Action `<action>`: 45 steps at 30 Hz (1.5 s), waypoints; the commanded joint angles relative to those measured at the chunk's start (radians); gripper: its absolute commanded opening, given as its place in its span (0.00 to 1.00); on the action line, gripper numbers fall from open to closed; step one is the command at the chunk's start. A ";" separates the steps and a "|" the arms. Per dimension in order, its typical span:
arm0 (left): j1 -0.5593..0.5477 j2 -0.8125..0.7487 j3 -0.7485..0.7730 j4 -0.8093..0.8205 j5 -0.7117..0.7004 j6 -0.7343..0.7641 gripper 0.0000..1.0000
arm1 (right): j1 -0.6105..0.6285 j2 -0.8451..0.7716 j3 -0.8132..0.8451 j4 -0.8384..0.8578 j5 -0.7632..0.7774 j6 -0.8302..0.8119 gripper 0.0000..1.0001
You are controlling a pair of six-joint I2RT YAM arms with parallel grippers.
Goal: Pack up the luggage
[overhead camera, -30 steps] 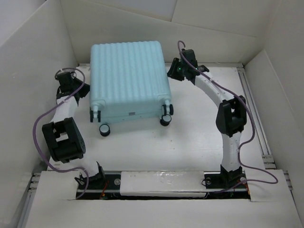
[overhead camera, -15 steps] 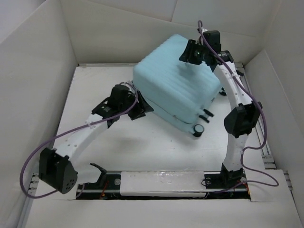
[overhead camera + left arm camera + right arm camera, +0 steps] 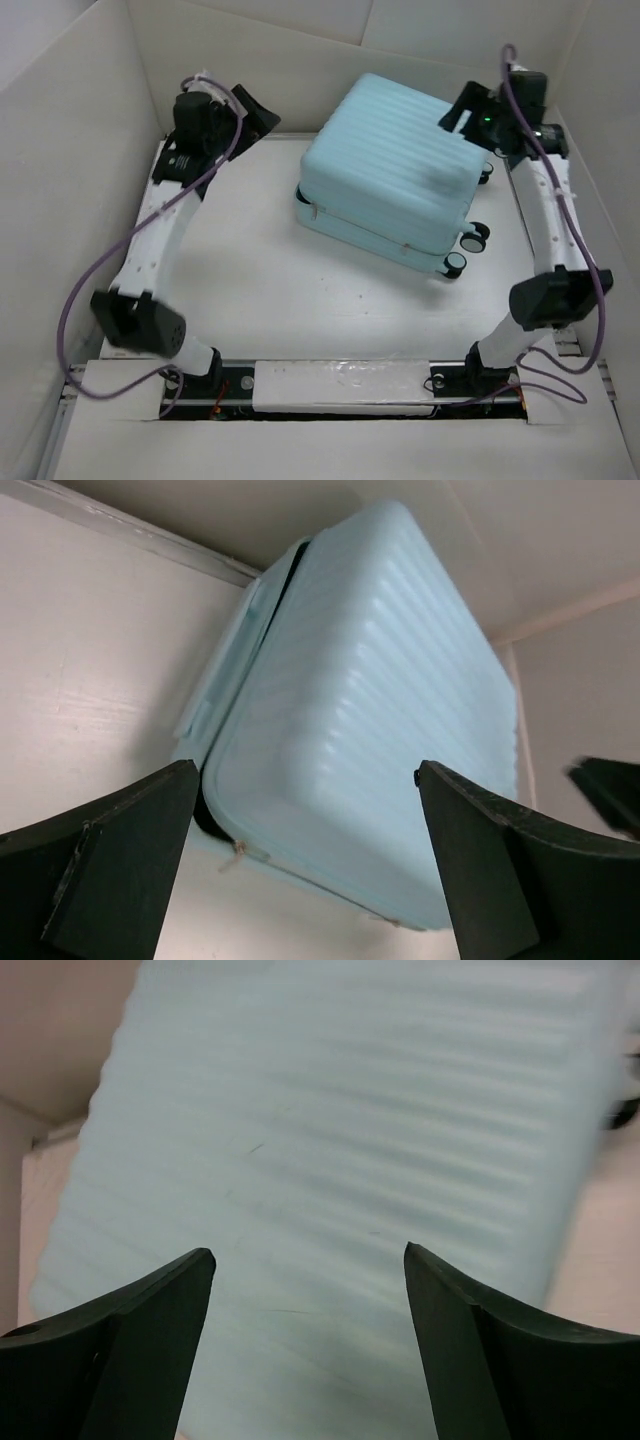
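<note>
The luggage (image 3: 390, 180) is a pale aqua ribbed suitcase lying flat and turned diagonally at the back right of the table, with its caster wheels (image 3: 456, 263) pointing right. In the left wrist view the luggage (image 3: 370, 710) shows a dark gap between its shells at the near corner. My left gripper (image 3: 258, 110) hangs open at the back left, clear of the case, with nothing between its fingers (image 3: 130, 860). My right gripper (image 3: 458, 112) is open just above the case's far right corner. Its fingers (image 3: 150, 1330) frame the ribbed shell (image 3: 330, 1140) without holding it.
White walls (image 3: 90, 170) box in the table on the left, back and right. A metal rail (image 3: 540, 210) runs along the right side and another (image 3: 340, 385) along the front by the arm bases. Purple cables (image 3: 70, 300) loop off both arms.
The left arm has swung away from the suitcase's front left corner to the back left and opened. The right gripper has moved right and opened. The suitcase has settled lower and flatter.
</note>
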 commanded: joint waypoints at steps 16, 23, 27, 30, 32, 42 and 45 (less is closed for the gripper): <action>-0.047 0.755 0.595 0.031 0.461 0.159 1.00 | -0.285 -0.013 -0.290 0.148 -0.320 0.044 1.00; -0.093 0.624 0.252 0.151 0.464 0.145 0.96 | -0.158 0.032 -0.370 0.229 -0.435 0.058 0.78; -0.093 0.454 -0.061 0.252 0.452 0.110 0.86 | -0.033 0.102 -0.292 0.196 -0.479 0.024 0.72; -0.093 0.296 -0.286 0.276 0.443 0.087 0.81 | 0.079 0.203 -0.134 0.105 -0.489 -0.057 0.72; -0.102 0.211 -0.427 0.276 0.406 0.087 0.79 | 0.126 0.274 -0.059 0.030 -0.489 -0.097 0.72; -0.111 -0.297 -0.712 0.182 0.407 -0.032 0.74 | 0.225 0.527 0.377 0.025 -0.640 0.013 0.72; -0.121 -0.372 -0.697 0.132 0.443 -0.076 0.73 | 0.234 0.585 0.512 0.073 -0.726 0.067 0.72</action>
